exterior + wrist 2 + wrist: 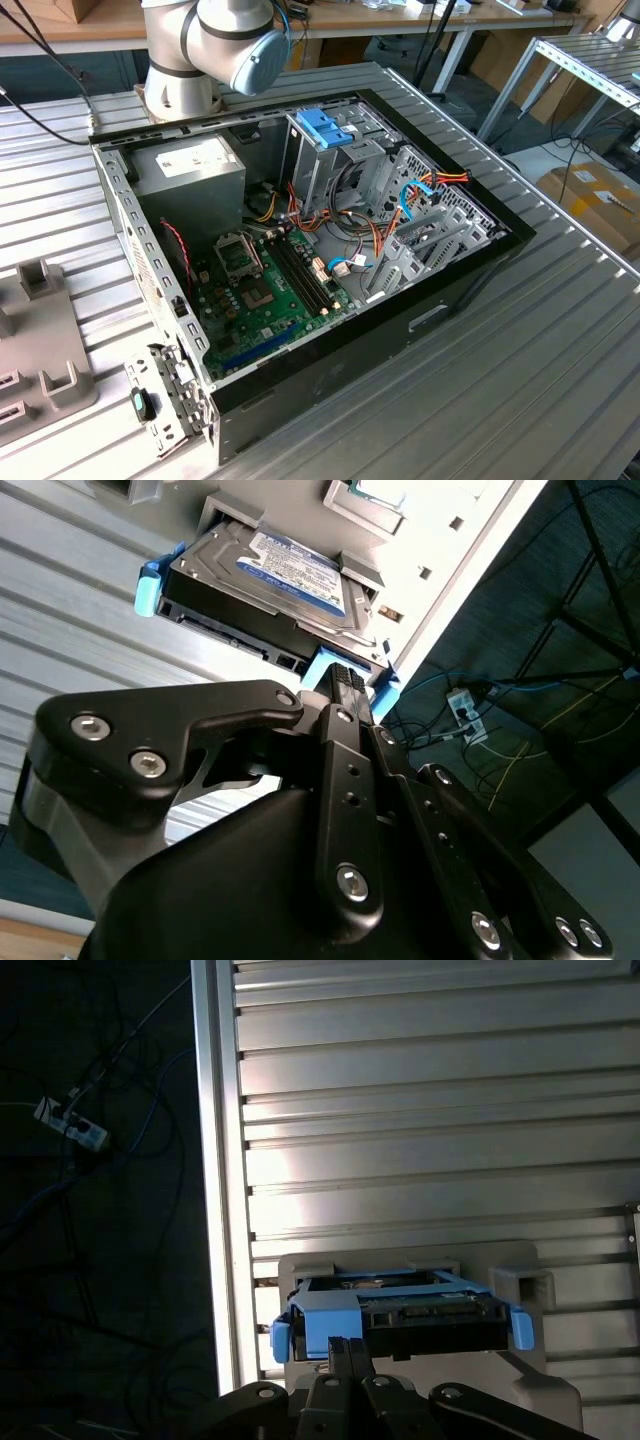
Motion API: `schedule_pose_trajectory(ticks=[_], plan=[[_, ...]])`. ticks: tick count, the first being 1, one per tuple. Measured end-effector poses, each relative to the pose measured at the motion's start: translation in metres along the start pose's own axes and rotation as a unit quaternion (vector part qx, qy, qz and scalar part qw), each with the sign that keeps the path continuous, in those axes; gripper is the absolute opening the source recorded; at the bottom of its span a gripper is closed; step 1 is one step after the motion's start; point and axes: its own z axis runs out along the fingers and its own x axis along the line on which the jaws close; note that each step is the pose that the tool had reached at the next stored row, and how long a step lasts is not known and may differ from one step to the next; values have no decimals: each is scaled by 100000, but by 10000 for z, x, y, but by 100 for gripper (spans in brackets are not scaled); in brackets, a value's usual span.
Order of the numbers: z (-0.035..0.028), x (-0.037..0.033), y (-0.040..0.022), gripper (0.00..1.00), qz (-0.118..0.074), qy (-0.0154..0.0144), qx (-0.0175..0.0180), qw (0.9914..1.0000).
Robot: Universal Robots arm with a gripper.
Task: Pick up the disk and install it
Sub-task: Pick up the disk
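hand (346, 1343) shut and empty by disk (275, 575), resting in grey holder (520, 1280)

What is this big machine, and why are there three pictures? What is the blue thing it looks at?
The big grey and blue tube is a robot arm. The exterior view comes from a camera standing apart. The two wrist views come from cameras riding on the arm. A ribbed metal table holds an open computer case with a green circuit board inside. In both wrist views the black claw is the gripper, right at the edge of the disk: a flat drive in a light-blue frame, resting in a grey holder. It is not gripping the disk.
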Motion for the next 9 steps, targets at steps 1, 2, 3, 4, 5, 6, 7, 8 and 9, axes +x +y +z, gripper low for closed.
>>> schedule_pose_trajectory(ticks=[1,2,3,4,5,6,7,8,9], plan=[[0,0,0,11,1,1,1,100000],[0,0,0,11,1,0,2,100000],[0,0,0,11,-13,0,3,100000],[0,0,0,11,-109,4,8,100000],[0,0,0,11,-956,30,38,99995],[0,0,0,11,-1425,40,50,99990],[0,0,0,11,-1984,54,68,99980],[0,0,0,11,-2839,82,99,99960],[1,0,0,11,-3385,96,115,99943]])
